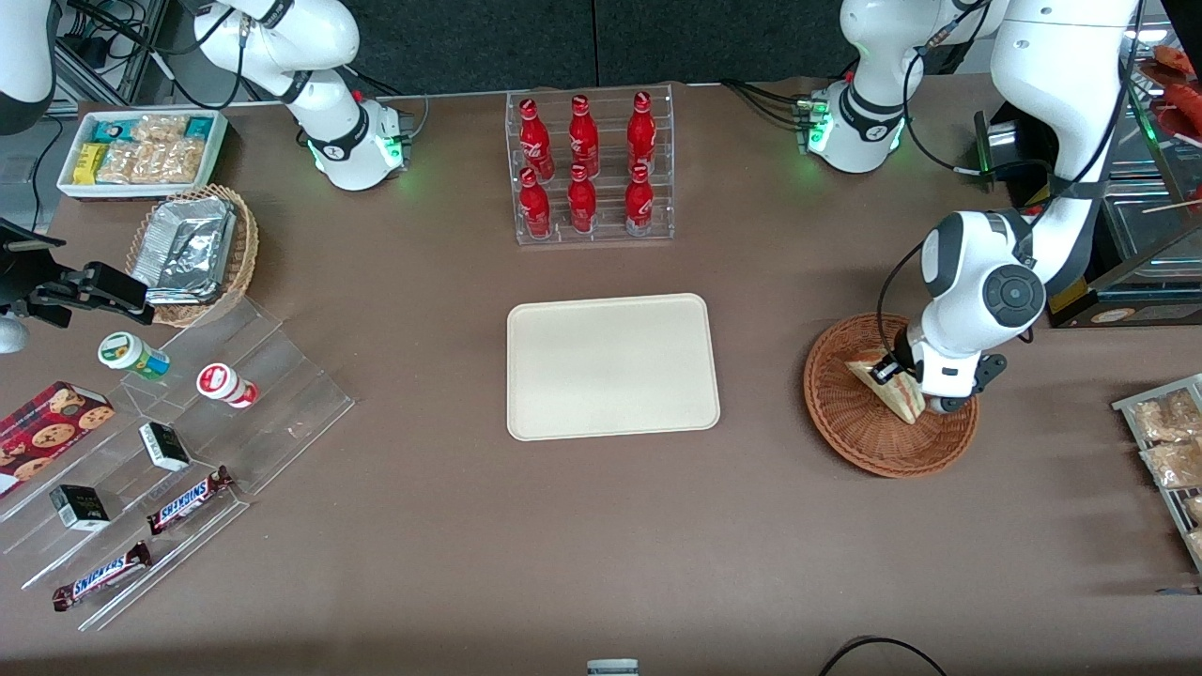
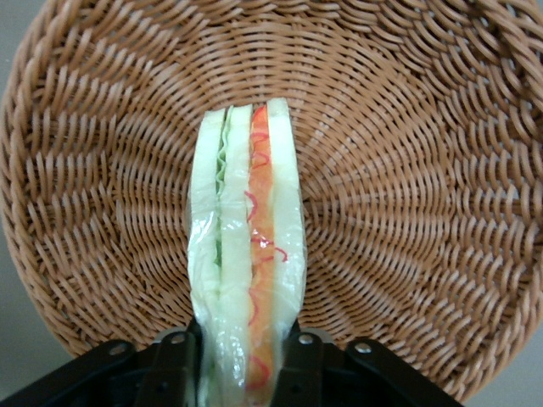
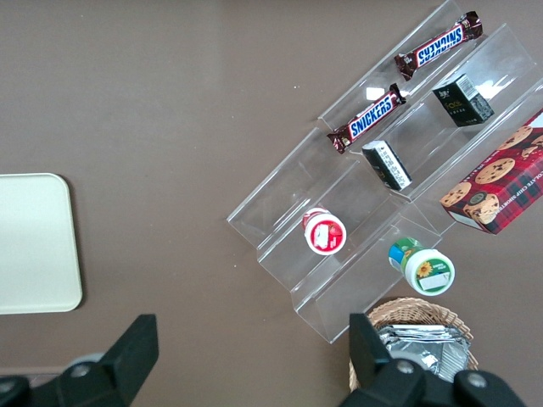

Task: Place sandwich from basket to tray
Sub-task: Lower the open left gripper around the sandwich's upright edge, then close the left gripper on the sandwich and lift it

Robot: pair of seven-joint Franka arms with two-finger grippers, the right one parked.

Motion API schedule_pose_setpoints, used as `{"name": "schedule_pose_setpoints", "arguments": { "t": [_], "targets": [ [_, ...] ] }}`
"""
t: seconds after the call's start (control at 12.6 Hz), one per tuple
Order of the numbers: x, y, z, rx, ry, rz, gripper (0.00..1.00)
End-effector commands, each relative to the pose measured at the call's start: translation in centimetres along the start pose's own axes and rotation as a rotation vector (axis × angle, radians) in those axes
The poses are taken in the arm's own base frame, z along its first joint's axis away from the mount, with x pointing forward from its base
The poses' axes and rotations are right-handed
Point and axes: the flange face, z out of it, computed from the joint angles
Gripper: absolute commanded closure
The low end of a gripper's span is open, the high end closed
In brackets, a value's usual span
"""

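While its upper links rise from a base beside the rack of red bottles (image 1: 590, 169), the working arm folds down over the basket (image 1: 850, 422), its wrist pointing straight at the basket floor and its white elbow joint bulging above the rim that is farther from the front camera. The gripper (image 1: 887, 373) sits low over the basket, right at the sandwich (image 1: 897, 392).

Readable writing is scarce. Two chocolate bars (image 1: 191, 499) on the clear stepped display (image 1: 272, 390), which lies toward the parked arm's end of the table from the basket, carry the word SNICKERS in blue on white; the right wrist view shows the same lettering on both bars (image 3: 366, 117). The red bottles bear a white script label too small to read. A red box (image 1: 42, 434) on the display is printed with cookies, and two small dark boxes (image 1: 163, 445) have labels that cannot be made out.

In the left wrist view the two black fingers (image 2: 174, 373) stand on either side of the sandwich (image 2: 248, 280), pressed against its clear wrapping, so the gripper (image 2: 242, 373) is clamped on the wedge. The sandwich stands on edge with its cut face up, green filling in one layer and orange-red in the other between pale bread. Its narrow tip reaches toward the middle of the basket (image 2: 407, 170), and it is inside the basket. The cream tray (image 1: 612, 367) lies well apart from the basket, toward the parked arm's end, nearer the front camera than the bottle rack.
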Motion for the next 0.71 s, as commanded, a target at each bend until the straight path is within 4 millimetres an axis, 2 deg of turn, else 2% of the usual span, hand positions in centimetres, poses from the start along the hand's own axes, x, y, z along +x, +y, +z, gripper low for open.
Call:
{"name": "schedule_pose_setpoints", "arguments": {
  "t": [0.0,0.16,0.4,0.55,0.63],
  "targets": [
    [-0.6,0.5,-2.2,0.001,0.02,0.014,1.0],
    [-0.3,1.3,-5.7,0.04,0.024,0.041,1.0],
    [-1.9,5.8,-11.1,0.086,0.009,0.113,1.0],
    [-4.2,8.5,-12.6,0.081,0.022,0.178,1.0],
    [-5.9,10.3,-12.9,0.075,0.031,0.222,1.0]
  ]
}}
